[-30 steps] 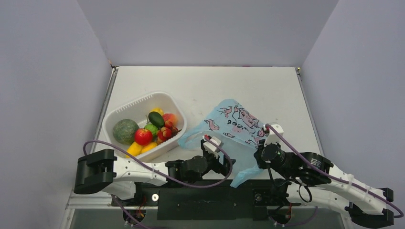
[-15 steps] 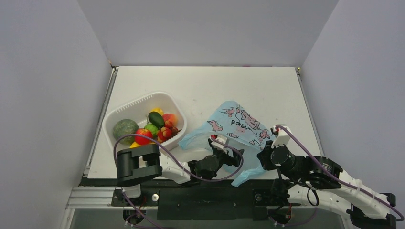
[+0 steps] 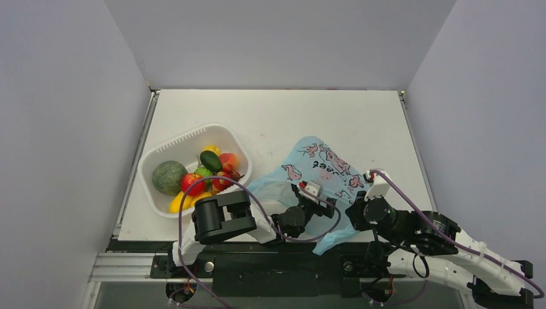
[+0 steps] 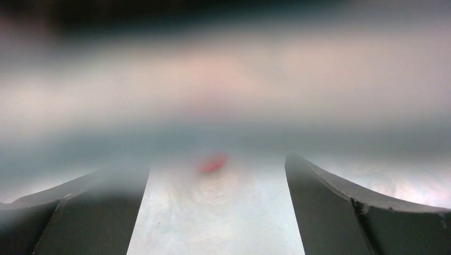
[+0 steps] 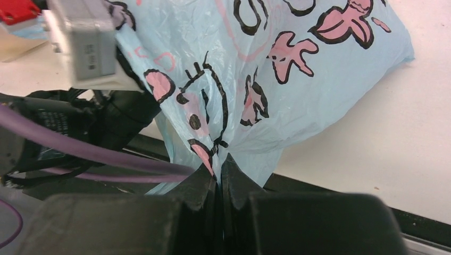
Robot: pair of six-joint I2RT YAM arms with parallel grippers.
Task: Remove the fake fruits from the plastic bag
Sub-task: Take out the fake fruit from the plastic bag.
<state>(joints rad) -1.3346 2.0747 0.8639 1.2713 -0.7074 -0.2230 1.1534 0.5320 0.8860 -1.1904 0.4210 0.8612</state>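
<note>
The plastic bag is thin and light blue, with pink pictures and black letters. It lies on the worktop, just right of the white tub. The right end effector pinches its near edge tight. The left end effector is spread wide at the bag's near-left side. The fake fruits sit in the tub.

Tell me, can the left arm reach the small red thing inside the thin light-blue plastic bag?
Probably yes: the left gripper sits at the mouth of the light-blue plastic bag, jaws open, a blurred red piece ahead between its fingers. The right gripper pinches the bag.
</note>
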